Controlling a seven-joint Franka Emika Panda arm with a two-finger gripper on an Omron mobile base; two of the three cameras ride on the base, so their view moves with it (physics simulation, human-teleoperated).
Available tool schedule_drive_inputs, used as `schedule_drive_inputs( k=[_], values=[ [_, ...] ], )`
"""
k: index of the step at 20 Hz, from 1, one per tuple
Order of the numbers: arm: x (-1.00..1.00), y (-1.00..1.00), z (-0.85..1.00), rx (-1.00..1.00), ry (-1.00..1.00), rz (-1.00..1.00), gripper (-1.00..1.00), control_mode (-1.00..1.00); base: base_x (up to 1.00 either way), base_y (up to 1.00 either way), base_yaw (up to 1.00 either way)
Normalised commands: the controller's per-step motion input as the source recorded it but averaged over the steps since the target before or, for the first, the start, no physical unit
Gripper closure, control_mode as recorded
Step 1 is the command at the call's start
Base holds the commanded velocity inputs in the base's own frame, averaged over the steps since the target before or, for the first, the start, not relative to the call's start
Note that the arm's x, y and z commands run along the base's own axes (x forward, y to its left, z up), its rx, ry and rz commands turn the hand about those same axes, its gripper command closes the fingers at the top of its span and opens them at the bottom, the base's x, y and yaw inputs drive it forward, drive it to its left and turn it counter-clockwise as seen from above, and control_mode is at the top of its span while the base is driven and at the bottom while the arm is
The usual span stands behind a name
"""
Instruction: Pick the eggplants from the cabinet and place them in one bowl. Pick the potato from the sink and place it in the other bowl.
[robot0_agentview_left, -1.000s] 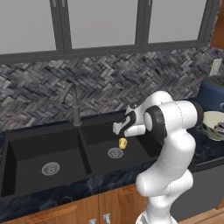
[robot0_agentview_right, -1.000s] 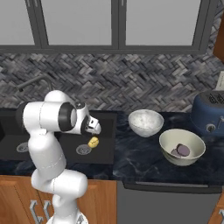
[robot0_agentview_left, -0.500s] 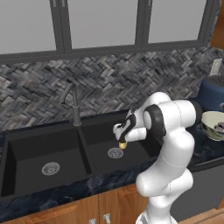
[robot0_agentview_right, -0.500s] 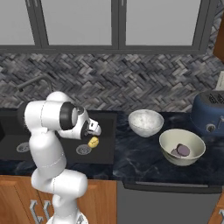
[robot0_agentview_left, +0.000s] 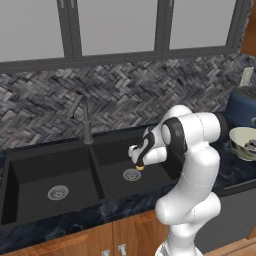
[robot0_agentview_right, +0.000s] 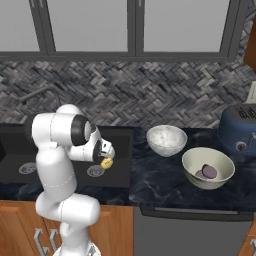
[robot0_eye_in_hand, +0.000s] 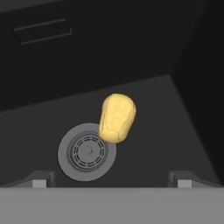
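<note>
While the arm leans down over the right basin of the sink (robot0_agentview_left: 50, 170), you can see the tool (robot0_eye_in_hand: 112, 177) standing wide, with nothing between its two tips. In the hand view the tips rise far apart at the bottom edge, one at each side, and the potato (robot0_eye_in_hand: 116, 118) lies on the dark sink floor between and above them, not touched by either. The potato is yellow and knobbly, and its lower end overlaps the rim of the round steel drain (robot0_eye_in_hand: 86, 151).

From the right base view you find the potato (robot0_agentview_right: 106, 163) just beside the tool (robot0_agentview_right: 108, 156), next to the drain of that basin (robot0_agentview_right: 95, 171). From the left base view only a small yellow part of it (robot0_agentview_left: 140, 168) shows under the hand, near the drain (robot0_agentview_left: 132, 174). The grey curved tap (robot0_agentview_left: 84, 120) stands behind the sink, at the divider between the two basins.

On the dark worktop (robot0_agentview_right: 160, 180) to the right, the cream bowl (robot0_agentview_right: 207, 167) holds dark purple eggplants (robot0_agentview_right: 207, 172). A pale speckled bowl (robot0_agentview_right: 166, 140) sits just beside it, nearer to the sink. Behind the cream bowl you see a dark blue toaster (robot0_agentview_right: 240, 131).
</note>
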Motion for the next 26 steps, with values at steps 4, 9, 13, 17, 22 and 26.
schedule_drive_inputs(
  k=[4, 9, 13, 17, 22, 26],
  values=[
    [0.00, 0.00, -0.37, 0.00, 0.05, 0.00, -1.00, -1.00, 0.00, 0.00, 0.00],
    [0.15, 0.00, -0.28, 0.00, 0.04, 0.00, -1.00, -1.00, 0.00, 0.00, 0.00],
    [0.07, 0.00, -0.16, 0.00, 0.04, 0.00, -1.00, -1.00, 0.00, 0.00, 0.00],
    [0.10, 0.00, -0.11, 0.00, 0.04, 0.00, -1.00, -1.00, 0.00, 0.00, 0.00],
    [0.30, 0.00, -0.09, 0.00, 0.00, 0.00, -1.00, -1.00, 0.00, 0.00, 0.00],
    [0.27, 0.00, 0.00, 0.00, 0.00, 0.00, -1.00, -1.00, 0.00, 0.00, 0.00]
  ],
)
